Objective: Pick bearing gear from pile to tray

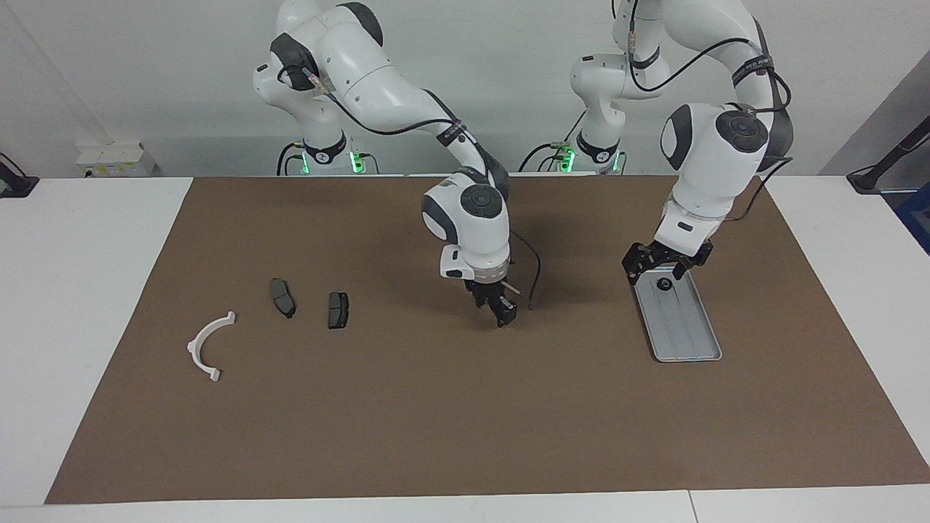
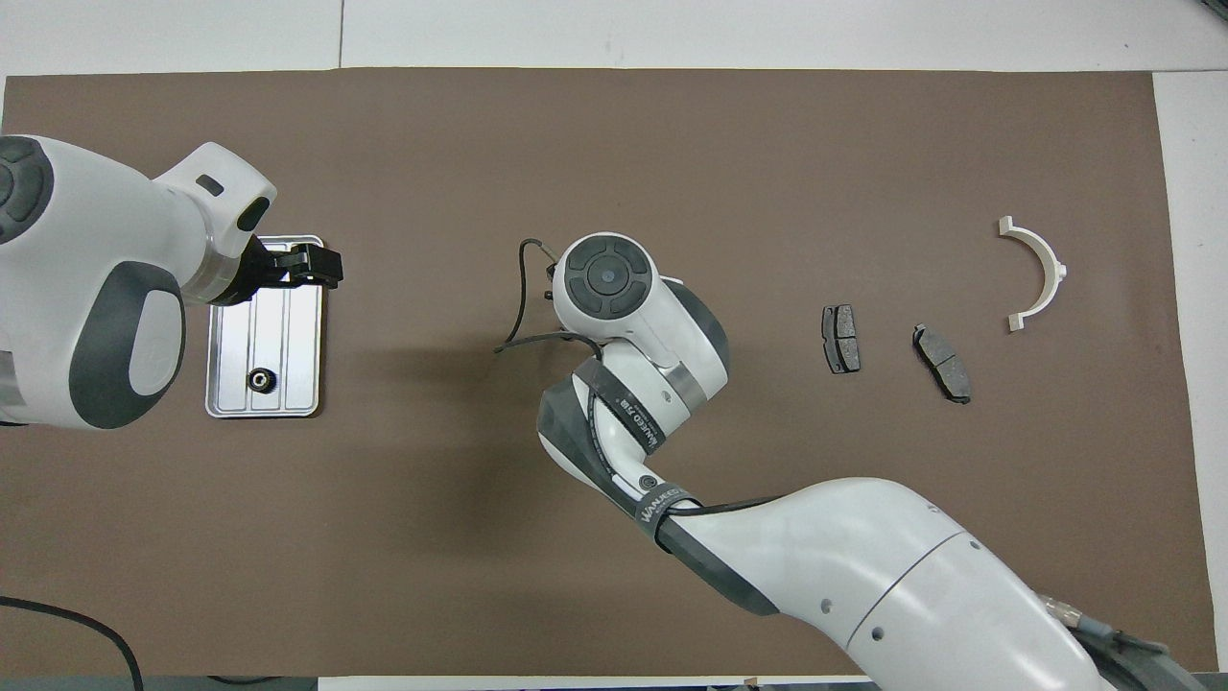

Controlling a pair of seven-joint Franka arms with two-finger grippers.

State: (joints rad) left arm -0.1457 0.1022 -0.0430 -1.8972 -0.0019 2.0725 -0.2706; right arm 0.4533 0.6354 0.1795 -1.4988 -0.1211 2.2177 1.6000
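With one bearing gear point(image 1: 663, 284) already in the tray point(image 1: 686, 341), the left tool point(image 1: 662, 267) hangs wide over it, and the right tool point(image 1: 500, 311), whose grip I cannot tell, should lower squarely.

Robotics laboratory: two white arms are standing at a desk point(image 1: 87, 290) whose brown mat point(image 1: 436, 421) is covering most of it.

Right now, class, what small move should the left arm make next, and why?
Probably lift the left tool clear of the tray. It looks open high up and to one side of the gear, which already lies loose in the tray's end nearer the robots. The right tool hangs low over the mat's middle.
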